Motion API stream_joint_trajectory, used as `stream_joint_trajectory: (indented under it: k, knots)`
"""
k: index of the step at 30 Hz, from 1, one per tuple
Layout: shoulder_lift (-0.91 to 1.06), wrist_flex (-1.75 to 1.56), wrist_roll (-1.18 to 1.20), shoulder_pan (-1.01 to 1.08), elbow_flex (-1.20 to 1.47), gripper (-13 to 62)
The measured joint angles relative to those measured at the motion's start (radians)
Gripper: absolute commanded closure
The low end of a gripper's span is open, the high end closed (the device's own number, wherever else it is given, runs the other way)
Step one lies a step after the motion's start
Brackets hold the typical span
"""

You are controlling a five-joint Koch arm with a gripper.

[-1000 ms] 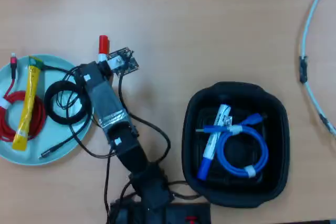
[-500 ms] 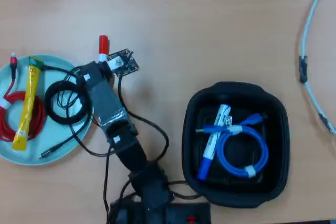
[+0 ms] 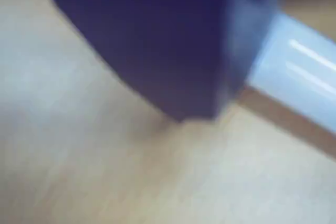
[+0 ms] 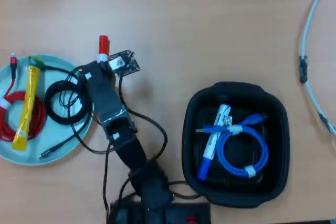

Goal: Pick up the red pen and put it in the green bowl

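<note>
We see the claw [image 4: 105,62] low over the red pen [image 4: 103,46], whose red cap pokes out beyond the arm in the overhead view; whether the claw grips the pen or stands loose we cannot tell, since the arm hides its tips and the wrist view is a blur of one dark jaw above a pale barrel; we can read no writing anywhere. The pen lies on the wooden table [image 4: 210,19], just right of the green bowl [image 4: 58,148], which holds a yellow tube [image 4: 26,106] and coiled cables.
</note>
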Motion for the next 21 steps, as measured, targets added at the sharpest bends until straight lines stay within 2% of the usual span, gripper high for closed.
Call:
stream_joint_trajectory:
  k: [15, 21]
  knots:
    - [-0.006, 0.052, 0.003, -0.006, 0.0, 4.6]
    - [0.031, 0.081, 0.12, -0.054, -0.02, 4.6]
